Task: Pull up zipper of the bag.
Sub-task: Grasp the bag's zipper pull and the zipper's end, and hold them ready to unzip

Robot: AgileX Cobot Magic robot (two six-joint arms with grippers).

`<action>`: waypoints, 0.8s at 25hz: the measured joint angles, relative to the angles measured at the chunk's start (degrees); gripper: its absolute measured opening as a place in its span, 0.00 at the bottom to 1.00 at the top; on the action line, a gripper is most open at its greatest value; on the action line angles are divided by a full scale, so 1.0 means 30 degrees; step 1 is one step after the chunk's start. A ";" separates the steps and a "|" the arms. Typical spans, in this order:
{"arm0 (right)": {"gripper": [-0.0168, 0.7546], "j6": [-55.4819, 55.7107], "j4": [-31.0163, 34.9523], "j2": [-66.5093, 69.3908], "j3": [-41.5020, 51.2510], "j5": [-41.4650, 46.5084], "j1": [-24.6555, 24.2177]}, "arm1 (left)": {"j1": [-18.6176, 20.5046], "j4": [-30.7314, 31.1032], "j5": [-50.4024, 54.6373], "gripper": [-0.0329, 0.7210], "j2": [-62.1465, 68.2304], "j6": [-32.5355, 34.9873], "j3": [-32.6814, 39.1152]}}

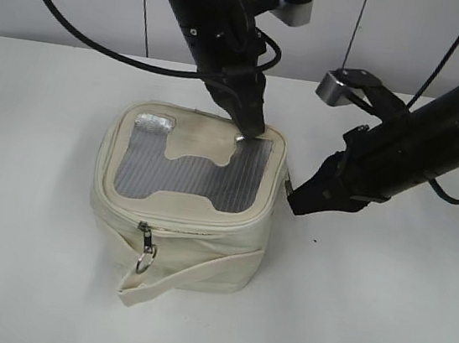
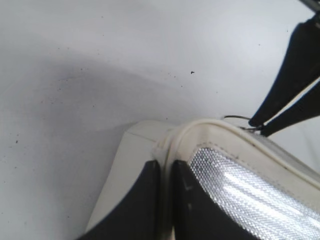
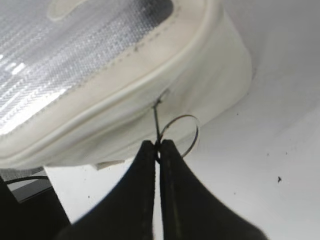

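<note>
Ext cam high front slant, both wrist cams close, sharing bag point(image 1: 184, 195) lid edge.

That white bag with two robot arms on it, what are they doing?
They are working its zipper. The left hand is shut on the edge of the boxy cream-white fabric bag, by the lid's back corner. The right hand is shut on the silver ring pull of a slider at the bag's side. Another slider's ring hangs free in front.

we see the bag point(image 1: 184, 184), a boxy cream case with a grey mesh lid, upright on the table; its zipper point(image 1: 197, 228) rims the lid, one ring-pull slider hanging at front.
</note>
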 joint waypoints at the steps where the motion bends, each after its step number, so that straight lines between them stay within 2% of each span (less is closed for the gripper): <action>1: 0.03 0.0478 -0.0474 -0.0124 0.0000 0.0289 0.0000 | 0.0000 0.0000 0.0000 0.10 0.0000 -0.0096 0.0000; 7: 0.03 0.1597 -0.1155 -0.0431 -0.0022 0.2376 0.0033 | -0.0014 -0.0022 0.0033 0.10 0.0000 -0.0321 0.0000; 11: 0.03 0.1704 -0.1625 -0.0880 -0.0022 0.3544 0.0612 | -0.0014 -0.0009 0.0033 0.10 0.0000 -0.0363 0.0000; 16: 0.03 0.2002 -0.2015 -0.1819 0.0534 0.3961 0.2358 | -0.0014 0.0000 0.0125 0.10 -0.0005 -0.0369 0.0000; 20: 0.03 0.2202 -0.2020 -0.2162 0.0812 0.3623 0.4558 | -0.0039 0.0019 0.0191 0.10 -0.0085 -0.0369 0.0000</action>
